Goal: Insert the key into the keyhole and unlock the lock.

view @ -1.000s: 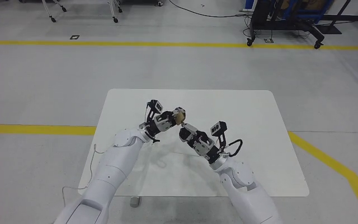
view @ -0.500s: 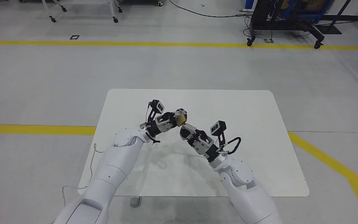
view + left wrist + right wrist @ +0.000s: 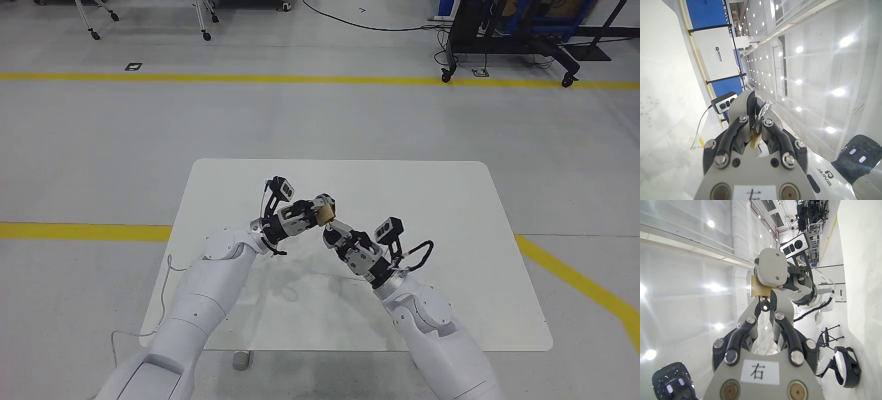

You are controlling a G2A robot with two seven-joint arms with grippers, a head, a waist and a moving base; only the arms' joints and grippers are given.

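The left end effector (image 3: 758, 108) is closed firmly on the lock (image 3: 759, 288) and holds it above the white desk (image 3: 450, 200), a little left of the desk's centre. The right end effector (image 3: 765, 300) is just to the right of it and slightly nearer. Its fingers are pinched on the dark head of the key (image 3: 764, 306), so the two tips come close together.

In the top view both arms angle in from the near side and meet tip to tip over the desk. The lock is a small brass spot at the left end effector's tip, and the key is too small to make out there.

In the left wrist view the silver shackle (image 3: 763, 110) runs up between the two fingers, with a sliver of the brass body low down near the palm. The face that takes the key is hidden from this side. The right arm's wrist camera (image 3: 723, 105) shows just beyond the fingers.

The right wrist view shows the join itself. The brass body sticks out sideways from under the left end effector's grey finger. The key points straight at the body's flat end, and its metal part meets that face. How far the blade has gone in cannot be told, because the fingers and the key's head cover the spot.
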